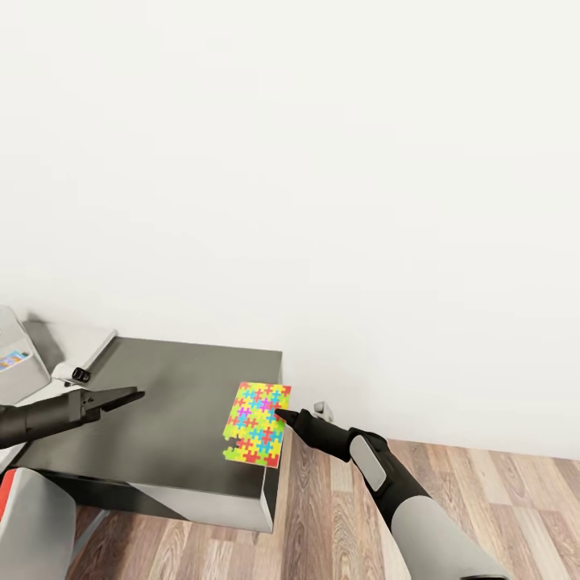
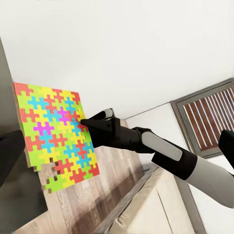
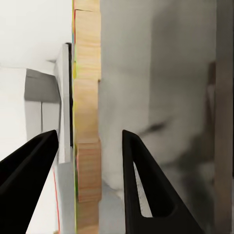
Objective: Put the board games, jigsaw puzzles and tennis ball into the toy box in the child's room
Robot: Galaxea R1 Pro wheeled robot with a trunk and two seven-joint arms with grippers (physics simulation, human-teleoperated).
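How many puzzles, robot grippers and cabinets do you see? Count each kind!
Puzzles: 1, the jigsaw puzzle
Grippers: 2, the left gripper and the right gripper
Cabinets: 1, the dark cabinet
Total: 4

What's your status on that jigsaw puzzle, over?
Right gripper open around jigsaw puzzle, flat at the dark cabinet edge. Left gripper apart. Toy box far left.
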